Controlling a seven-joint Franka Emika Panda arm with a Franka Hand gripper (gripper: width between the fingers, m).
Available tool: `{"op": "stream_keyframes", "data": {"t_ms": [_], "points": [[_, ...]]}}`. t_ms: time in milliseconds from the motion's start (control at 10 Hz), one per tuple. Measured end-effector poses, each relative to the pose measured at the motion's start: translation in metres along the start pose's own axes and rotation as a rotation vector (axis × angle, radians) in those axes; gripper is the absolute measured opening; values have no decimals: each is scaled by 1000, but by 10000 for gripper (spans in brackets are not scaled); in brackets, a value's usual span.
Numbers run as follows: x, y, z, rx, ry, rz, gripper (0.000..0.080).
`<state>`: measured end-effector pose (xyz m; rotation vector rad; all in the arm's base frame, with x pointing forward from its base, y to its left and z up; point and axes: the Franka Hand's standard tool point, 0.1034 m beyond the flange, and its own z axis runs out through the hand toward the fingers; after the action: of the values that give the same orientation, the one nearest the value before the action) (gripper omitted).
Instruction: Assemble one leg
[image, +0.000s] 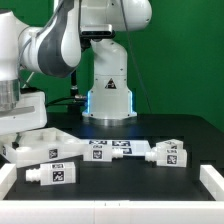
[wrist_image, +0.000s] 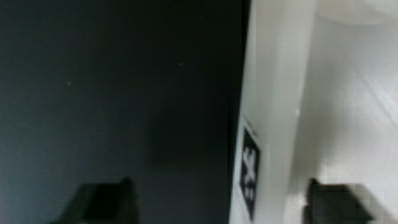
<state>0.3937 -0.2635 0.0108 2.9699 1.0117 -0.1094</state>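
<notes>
My gripper (image: 13, 124) hangs at the exterior view's left, low over the large flat white tray-like part (image: 42, 143). In the wrist view the gripper (wrist_image: 221, 200) is open; its dark fingertips (wrist_image: 103, 200) stand either side of that part's tagged edge (wrist_image: 267, 120), one over the black table and one over the white surface. Nothing is held. One leg (image: 54, 173), a chunky white peg with a tag sticker, lies on the table in front of the tray-like part. Two more legs (image: 166, 153) lie at the exterior view's right. No leg shows in the wrist view.
The marker board (image: 112, 148) lies flat in the middle of the black table. The robot base (image: 108, 90) stands behind it. White raised borders (image: 210, 180) run along the table's front corners.
</notes>
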Motion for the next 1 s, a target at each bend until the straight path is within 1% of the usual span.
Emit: {"op": "stream_keyframes", "data": {"t_ms": [100,200,300,400,500,600,700,800,900,1000], "points": [[0,0,0,1,0,0,427],[0,0,1,1,-1,0,244],[0,0,1,1,-1,0,108],[0,0,1,1,-1,0,108],[0,-2,-1,14,-4,20,54],[6,-8,-12,63,-15,76,54],[13,-12,-25,96,-23,118,54],[23,-15,-39,123,-30,142,54],[35,-19,-51,144,-38,179,54],[54,-24,-62,126,-41,278,54]]}}
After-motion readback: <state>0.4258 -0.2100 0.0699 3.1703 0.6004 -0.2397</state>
